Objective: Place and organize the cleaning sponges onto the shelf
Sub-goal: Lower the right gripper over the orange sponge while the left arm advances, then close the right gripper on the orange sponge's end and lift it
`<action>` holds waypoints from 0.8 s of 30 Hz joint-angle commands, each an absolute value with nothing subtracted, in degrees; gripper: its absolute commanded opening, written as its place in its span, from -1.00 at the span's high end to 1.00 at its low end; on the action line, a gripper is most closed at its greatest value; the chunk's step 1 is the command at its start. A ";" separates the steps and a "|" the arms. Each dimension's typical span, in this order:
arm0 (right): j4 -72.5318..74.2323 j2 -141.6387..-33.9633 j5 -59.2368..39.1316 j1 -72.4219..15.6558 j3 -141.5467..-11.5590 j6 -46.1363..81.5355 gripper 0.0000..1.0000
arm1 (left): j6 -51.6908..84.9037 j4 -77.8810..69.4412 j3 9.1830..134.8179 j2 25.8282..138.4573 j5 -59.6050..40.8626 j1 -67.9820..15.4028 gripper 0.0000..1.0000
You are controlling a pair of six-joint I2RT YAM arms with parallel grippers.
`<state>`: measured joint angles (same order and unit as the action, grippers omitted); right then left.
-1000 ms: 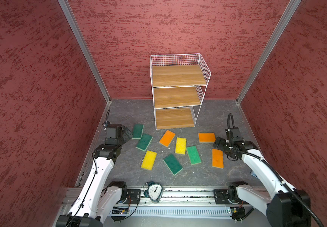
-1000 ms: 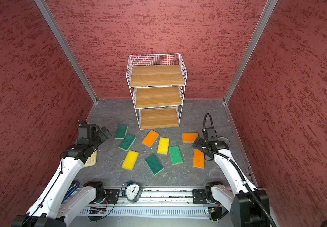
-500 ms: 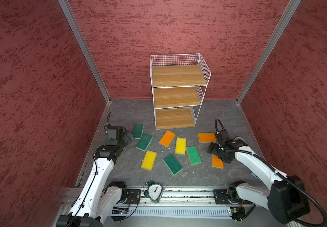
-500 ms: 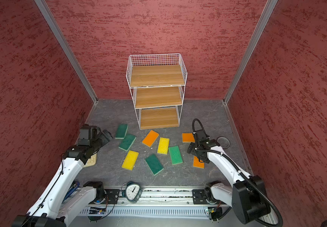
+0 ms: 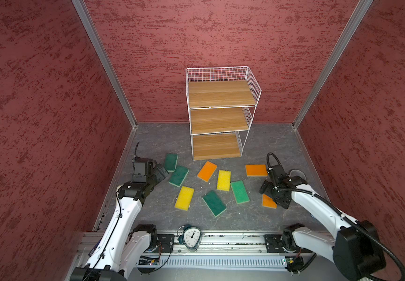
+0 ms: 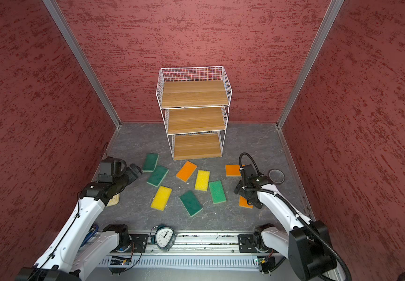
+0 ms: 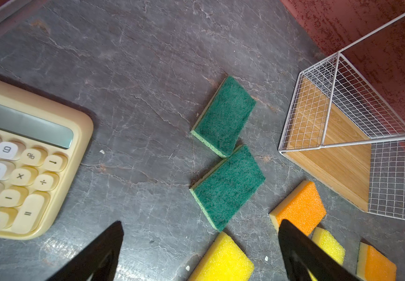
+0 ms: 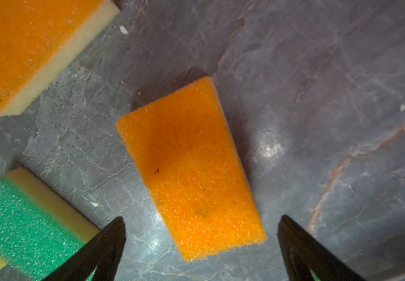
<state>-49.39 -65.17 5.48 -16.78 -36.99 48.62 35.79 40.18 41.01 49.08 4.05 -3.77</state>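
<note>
Several sponges lie flat on the grey floor in front of the shelf (image 5: 218, 95) (image 6: 194, 93), whose three boards are bare. My right gripper (image 5: 273, 195) (image 8: 202, 219) hangs open just above an orange sponge (image 8: 191, 165) (image 5: 268, 202), one finger on each side, touching nothing. Another orange sponge (image 5: 256, 170) and a light green one (image 5: 239, 192) lie close by. My left gripper (image 5: 162, 171) (image 7: 201, 226) is open and empty beside two dark green sponges (image 7: 224, 116) (image 7: 228, 185). A yellow sponge (image 7: 223, 260) lies below its fingers.
A cream calculator (image 7: 26, 158) lies at the left wall, under my left arm. An alarm clock (image 5: 191, 239) stands on the front rail. A dark ring (image 6: 276, 175) lies at the right wall. Red walls close in three sides.
My right gripper has swung toward the front and down over the front orange sponge, staying open. My left gripper has edged a little toward the dark green sponges.
</note>
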 commanded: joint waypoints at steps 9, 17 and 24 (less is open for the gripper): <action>-46.16 -68.36 7.58 -17.07 -35.75 46.10 -0.98 | 36.84 41.73 40.67 47.29 3.25 -4.43 -0.99; -41.44 -72.43 4.37 -17.07 -34.10 44.92 -0.91 | 37.09 42.76 41.61 47.22 3.91 -4.57 -0.99; -37.36 -74.11 1.74 -17.54 -34.15 46.29 -0.88 | 37.53 43.09 41.98 47.29 3.91 -4.88 -1.00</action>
